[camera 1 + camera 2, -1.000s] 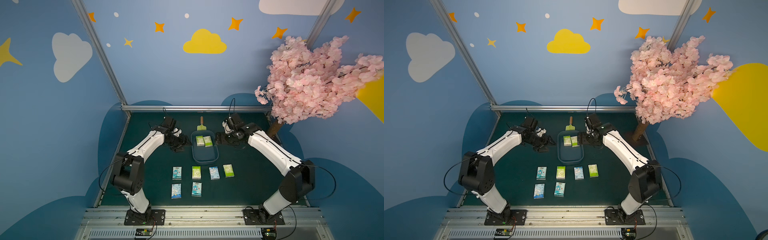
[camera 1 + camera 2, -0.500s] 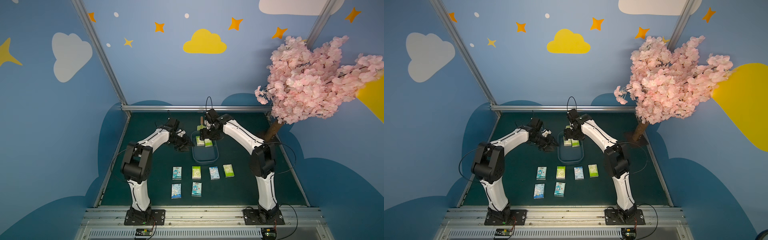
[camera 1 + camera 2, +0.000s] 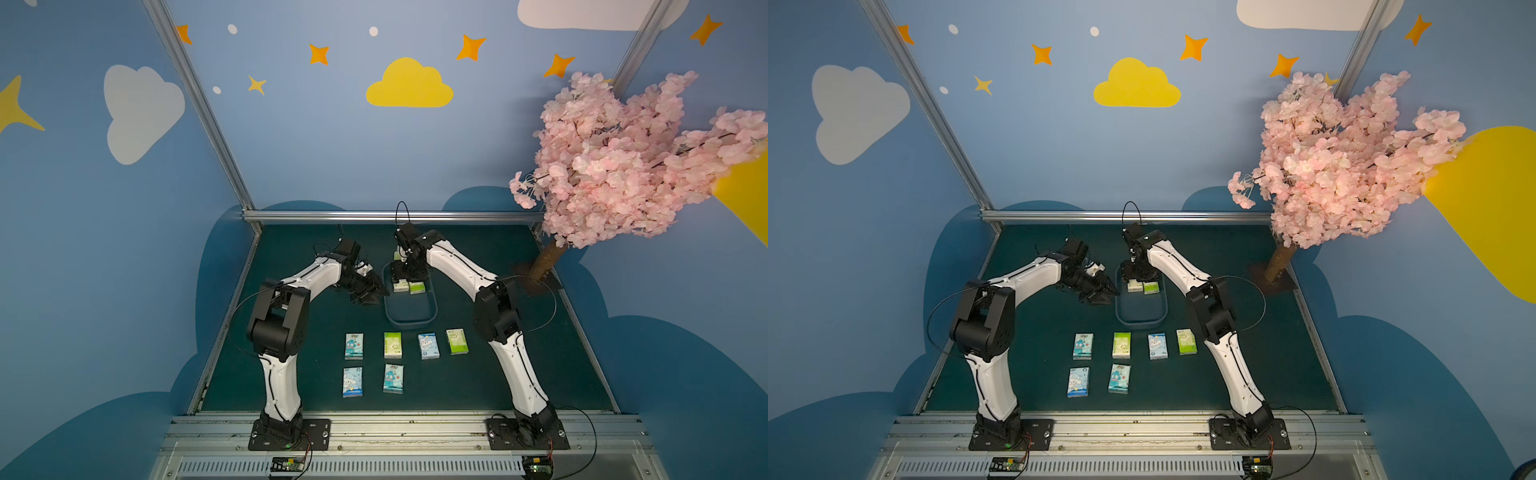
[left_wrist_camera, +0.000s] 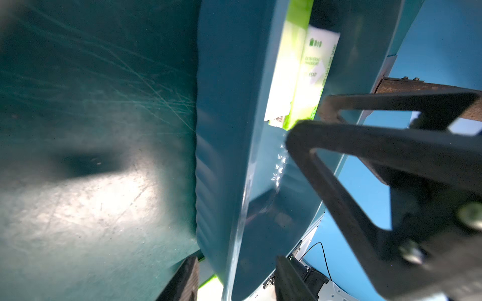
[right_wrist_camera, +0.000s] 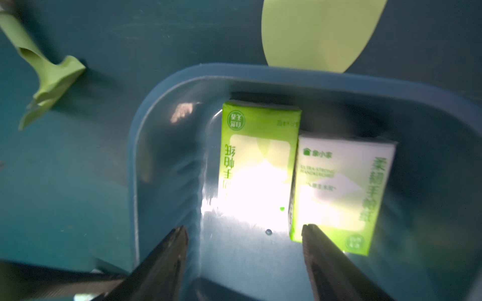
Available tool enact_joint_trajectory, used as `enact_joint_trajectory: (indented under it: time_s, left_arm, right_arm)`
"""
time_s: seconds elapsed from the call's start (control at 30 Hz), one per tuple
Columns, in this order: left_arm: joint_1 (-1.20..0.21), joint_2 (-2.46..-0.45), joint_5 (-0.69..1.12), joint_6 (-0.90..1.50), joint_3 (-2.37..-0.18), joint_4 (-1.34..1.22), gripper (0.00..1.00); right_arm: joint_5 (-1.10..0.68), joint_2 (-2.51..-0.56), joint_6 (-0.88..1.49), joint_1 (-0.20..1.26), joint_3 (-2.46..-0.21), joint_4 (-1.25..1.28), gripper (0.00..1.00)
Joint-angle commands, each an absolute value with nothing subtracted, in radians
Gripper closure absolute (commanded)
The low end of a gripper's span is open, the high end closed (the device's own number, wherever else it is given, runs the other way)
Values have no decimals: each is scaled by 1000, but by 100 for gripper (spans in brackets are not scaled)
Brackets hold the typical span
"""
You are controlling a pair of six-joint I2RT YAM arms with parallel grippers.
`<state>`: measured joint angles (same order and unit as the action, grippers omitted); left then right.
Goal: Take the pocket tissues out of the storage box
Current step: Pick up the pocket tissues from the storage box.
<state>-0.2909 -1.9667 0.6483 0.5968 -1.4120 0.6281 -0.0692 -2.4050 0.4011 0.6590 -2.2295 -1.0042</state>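
Note:
The storage box (image 3: 409,323) (image 3: 1140,322) is a dark slate-blue tray at the middle back of the mat. Two pale green pocket tissues (image 3: 401,285) (image 3: 417,287) lie side by side at its far end. My right gripper (image 3: 405,274) (image 5: 243,229) hangs open just over them, with the greener packet (image 5: 258,156) ahead between its fingers and the whiter one (image 5: 339,187) by one fingertip. My left gripper (image 3: 380,291) (image 4: 236,258) is at the box's left side, half open astride its wall (image 4: 221,156). Several more packets (image 3: 392,345) lie in two rows on the mat in front.
A yellow-green toy trowel blade (image 5: 318,34) lies just behind the box and another green toy tool (image 5: 47,78) off to one side. A pink blossom tree (image 3: 623,166) stands at the back right corner. A metal rail (image 3: 390,216) bounds the mat's far edge.
My right arm swung from the box's right side to above its far end, its jaws narrowing slightly. My left gripper reached the box's left wall and closed partway around it.

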Motion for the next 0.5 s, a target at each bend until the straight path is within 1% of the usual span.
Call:
enact_joint_trajectory:
  time_s: [0.0,0.47]
  left_arm:
    - [-288,-1973,655,576,-1433,648,50]
    - [-288,-1971,655,577,-1433,648,50]
  right_arm:
    - [-54,-2435,366,669,-2267,-1045,26]
    - [-7,-2534,325,675,-2342,-1045,30]
